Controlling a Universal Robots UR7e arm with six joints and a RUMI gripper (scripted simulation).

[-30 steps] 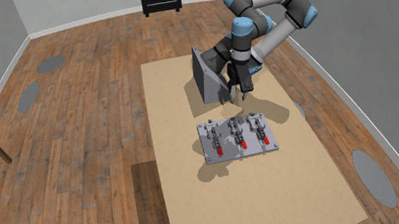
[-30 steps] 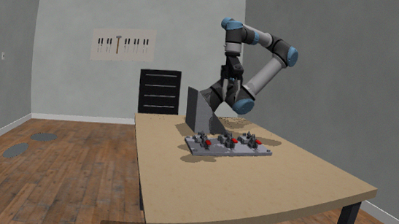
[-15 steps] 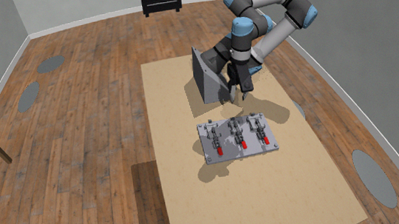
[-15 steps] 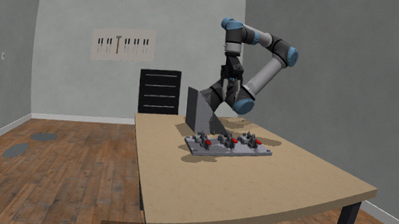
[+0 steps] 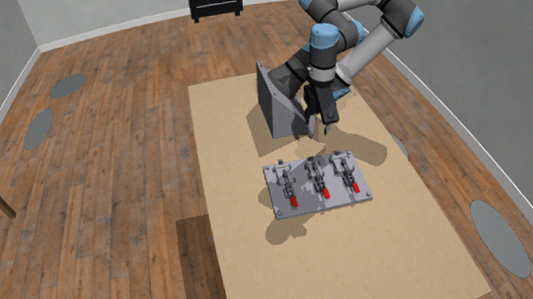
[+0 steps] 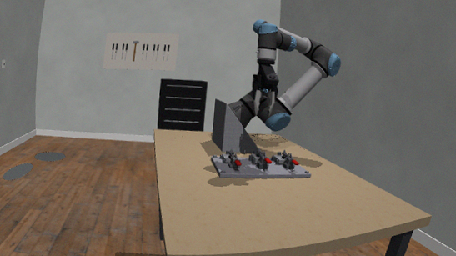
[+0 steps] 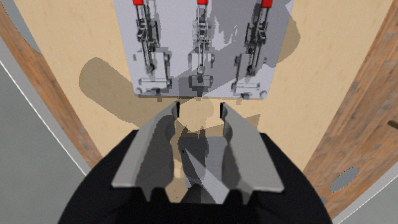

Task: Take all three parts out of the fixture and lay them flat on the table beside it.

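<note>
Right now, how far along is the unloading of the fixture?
Nothing looks done: no part lies on the table beside the fixture, and all three red-handled clamps sit on its plate. The gripper hovers above, fingers partly apart, holding nothing. All three removals remain.
</note>
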